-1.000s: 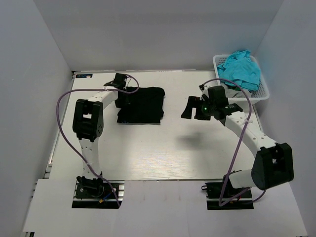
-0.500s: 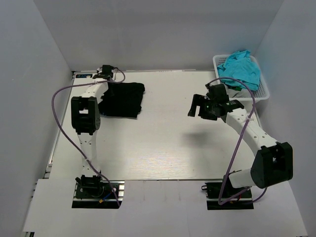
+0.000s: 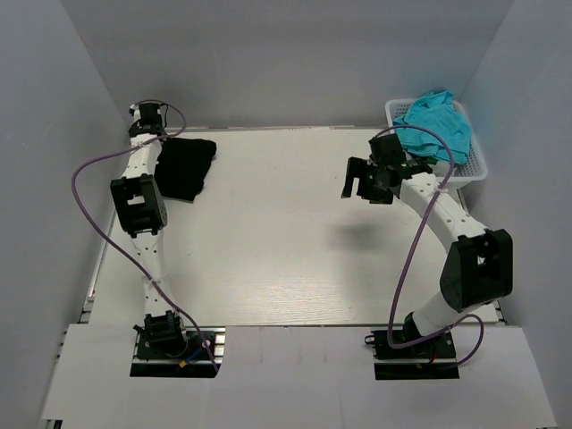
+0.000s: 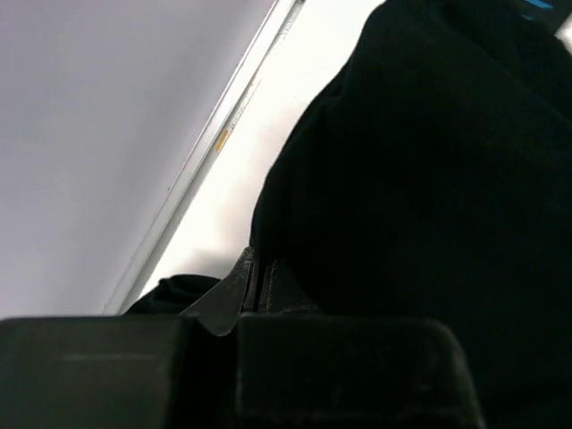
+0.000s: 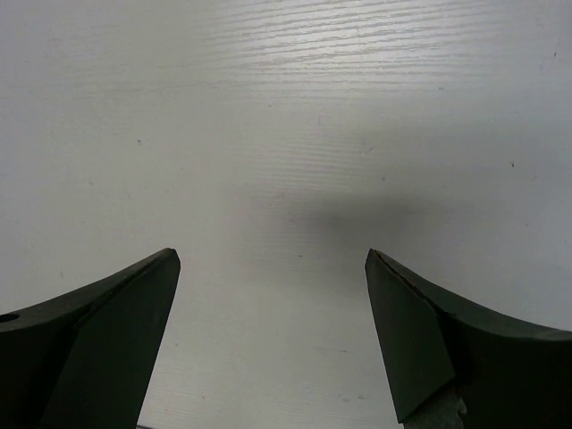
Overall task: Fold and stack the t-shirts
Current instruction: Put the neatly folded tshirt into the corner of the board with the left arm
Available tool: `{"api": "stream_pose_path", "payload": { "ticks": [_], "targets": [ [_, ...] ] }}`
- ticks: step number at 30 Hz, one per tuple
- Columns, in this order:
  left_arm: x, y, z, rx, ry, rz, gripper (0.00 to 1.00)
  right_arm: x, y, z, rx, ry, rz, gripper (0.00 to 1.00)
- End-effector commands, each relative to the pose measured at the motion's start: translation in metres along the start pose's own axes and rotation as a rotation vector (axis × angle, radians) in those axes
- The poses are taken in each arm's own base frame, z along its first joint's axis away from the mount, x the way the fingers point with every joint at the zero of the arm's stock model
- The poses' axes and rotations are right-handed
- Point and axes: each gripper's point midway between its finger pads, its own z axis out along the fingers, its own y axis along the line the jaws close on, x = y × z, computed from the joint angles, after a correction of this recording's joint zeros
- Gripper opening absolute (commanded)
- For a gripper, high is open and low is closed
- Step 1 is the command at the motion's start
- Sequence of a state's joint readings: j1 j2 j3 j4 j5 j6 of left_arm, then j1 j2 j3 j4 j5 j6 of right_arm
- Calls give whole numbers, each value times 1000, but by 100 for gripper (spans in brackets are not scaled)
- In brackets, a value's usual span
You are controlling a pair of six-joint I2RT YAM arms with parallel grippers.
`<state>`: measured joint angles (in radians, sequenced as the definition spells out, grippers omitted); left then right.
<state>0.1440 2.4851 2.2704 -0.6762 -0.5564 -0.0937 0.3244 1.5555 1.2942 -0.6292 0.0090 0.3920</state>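
Where black cloth meets black fingers, the left grip is hard to read.
From above, the left gripper's tips are lost against the shirt point(image 3: 186, 165), a dark bundle in the far left corner of the worktop point(image 3: 268, 241) whose folds cannot be made out. In the left wrist view the shirt runs off the frame at right and top, and the left gripper point(image 4: 256, 277) shows its fingers pressed together with the cloth caught between them, though the edges blur. The right gripper point(image 5: 273, 304) hangs above bare worktop with its fingers spread wide, holding nothing. A basket point(image 3: 478, 165) at the far right holds teal cloth point(image 3: 436, 125), partly behind that arm.
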Motion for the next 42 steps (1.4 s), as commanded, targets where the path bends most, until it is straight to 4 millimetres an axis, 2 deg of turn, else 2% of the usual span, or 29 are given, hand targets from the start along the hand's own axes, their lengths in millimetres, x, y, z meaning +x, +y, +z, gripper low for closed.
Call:
{"api": "stream_pose_path", "payload": {
  "ticks": [1,3,5,8,9,10,11,13,14,15,16,18,19,22,23,24,25,26,27,29,30,31,32,33,36,38,39,40,42],
  "targets": [
    [-36,14,-7,-36,-86,-40,0,-10,-5,2,33,-7,-3,90],
    [-38,20,-1,-23,-89,-76,0,-11,-6,4,36,-6,1,90],
    [-43,21,-6,-21,-100,-104,0,-11,-8,4,42,-4,3,90],
    [-40,40,-6,-102,-93,-137,0,-11,-9,3,42,-5,-1,90],
    [-46,45,-12,-112,-105,-145,12,-8,-8,3,37,0,-5,90],
    [-41,44,-10,-113,-95,-138,21,-8,-10,3,39,-1,-10,90],
    [-46,47,-14,-122,-105,-158,23,-8,-9,1,33,-1,-12,90],
    [-55,50,-23,-109,-116,-178,59,-7,-8,-3,32,-7,-18,90],
    [-55,41,-23,-58,-112,-175,64,-6,-9,-4,28,-9,-15,90],
    [-66,45,-37,-37,-132,-196,66,-6,-6,-4,13,-16,-20,90],
    [-70,48,-44,-36,-138,-211,74,-6,-6,-11,3,-32,-20,90],
    [-75,49,-59,0,-135,-269,100,-4,-5,-14,-6,-45,-31,90],
    [-88,56,-81,30,-159,-304,100,-5,-5,-22,-14,-68,-30,90],
    [-82,41,-114,154,-124,-332,100,-6,8,-35,-91,-101,-30,90],
    [-91,43,-148,225,-145,-347,100,2,7,-35,-107,-104,-25,90],
    [-77,31,-159,277,-108,-329,100,3,15,-44,-157,-118,-25,90],
    [-71,19,-177,384,-73,-357,100,4,18,-43,-181,-138,-24,90],
    [-64,14,-192,426,-59,-364,100,10,22,-54,-219,-159,-24,90],
    [-44,16,-217,450,-31,-383,100,19,20,-52,-227,-151,-17,90],
    [-26,8,-244,509,-32,-413,100,15,28,-65,-283,-209,-15,90],
    [24,-11,-246,534,61,-375,100,29,24,-64,-289,-203,-16,90],
    [27,-6,-280,601,14,-392,100,28,25,-67,-302,-224,-20,90],
    [36,-18,-297,684,-2,-396,100,26,26,-76,-313,-265,-22,90],
    [83,-37,-302,716,66,-338,100,35,20,-75,-309,-272,-18,90],
    [129,-47,-343,824,90,-252,100,40,13,-90,-297,-333,-17,90],
    [151,-43,-349,813,116,-215,100,44,6,-89,-270,-347,-10,90],
    [153,-37,-359,829,98,-215,100,44,6,-97,-276,-381,-11,90],
    [154,-35,-362,825,83,-212,100,51,0,-91,-260,-370,1,90],
    [154,-27,-363,814,56,-214,100,52,0,-94,-265,-394,7,90]
  ]
}}
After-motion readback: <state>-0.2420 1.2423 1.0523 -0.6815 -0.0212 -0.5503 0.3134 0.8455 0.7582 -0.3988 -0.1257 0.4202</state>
